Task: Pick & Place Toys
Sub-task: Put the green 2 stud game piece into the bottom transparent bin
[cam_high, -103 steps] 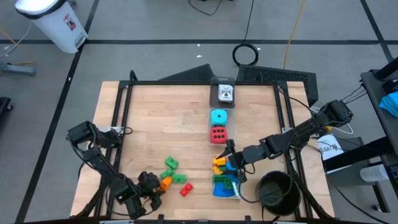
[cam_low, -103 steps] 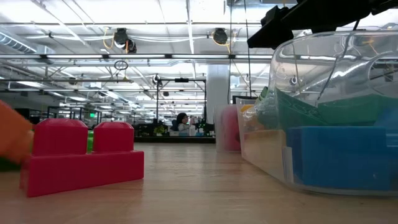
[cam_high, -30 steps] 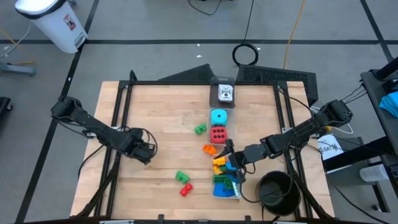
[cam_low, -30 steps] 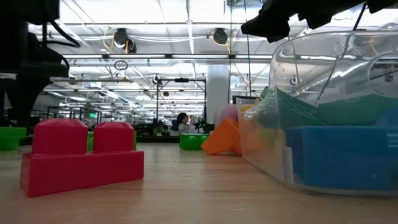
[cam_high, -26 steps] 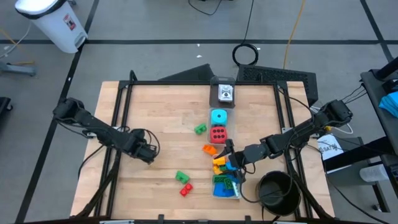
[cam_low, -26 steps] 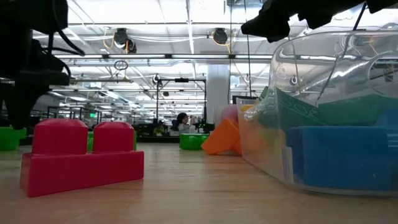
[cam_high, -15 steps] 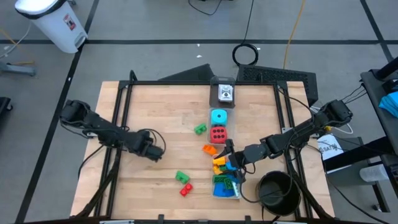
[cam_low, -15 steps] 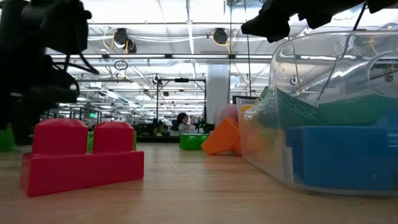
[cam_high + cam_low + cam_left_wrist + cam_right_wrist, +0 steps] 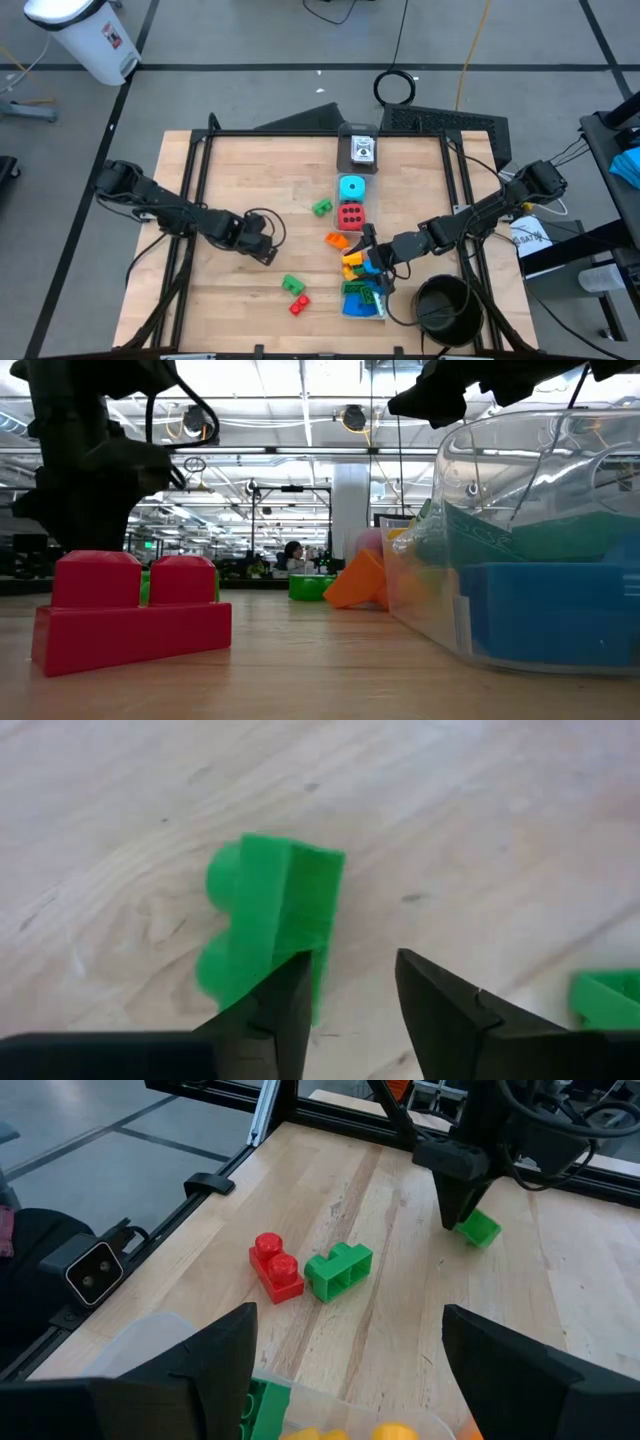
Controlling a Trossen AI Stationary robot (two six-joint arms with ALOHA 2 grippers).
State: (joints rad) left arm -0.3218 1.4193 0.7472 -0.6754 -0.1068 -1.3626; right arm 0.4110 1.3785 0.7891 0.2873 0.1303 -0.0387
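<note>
High view: your left gripper (image 9: 268, 252) sits over a green brick it hides, left of the clear box (image 9: 362, 290). Right gripper (image 9: 372, 262) hangs at the box's upper end, over the yellow and orange bricks (image 9: 352, 262) inside; blue and green bricks fill the box's lower part. Just left of the box you've got an orange brick (image 9: 337, 240); farther left, a green brick (image 9: 291, 284) touching a red brick (image 9: 299, 304). Above the box, in line: red die (image 9: 350, 215), cyan die (image 9: 351, 187), then a white card (image 9: 364, 151) w/ print too small to read. Another green brick (image 9: 321, 207) lies left of the red die. Black bowl (image 9: 442, 308) sits right of the box.

Low view: red brick close up, box wall (image 9: 520, 550) at right, orange brick beside it.

Left wrist: fingers (image 9: 285, 1010) spread, nothing held; one tip overlaps a green brick's edge, can't tell if touching.

Right wrist: fingers (image 9: 210, 1360) wide apart above the box, empty. Red + green pair on the wood beyond.
</note>
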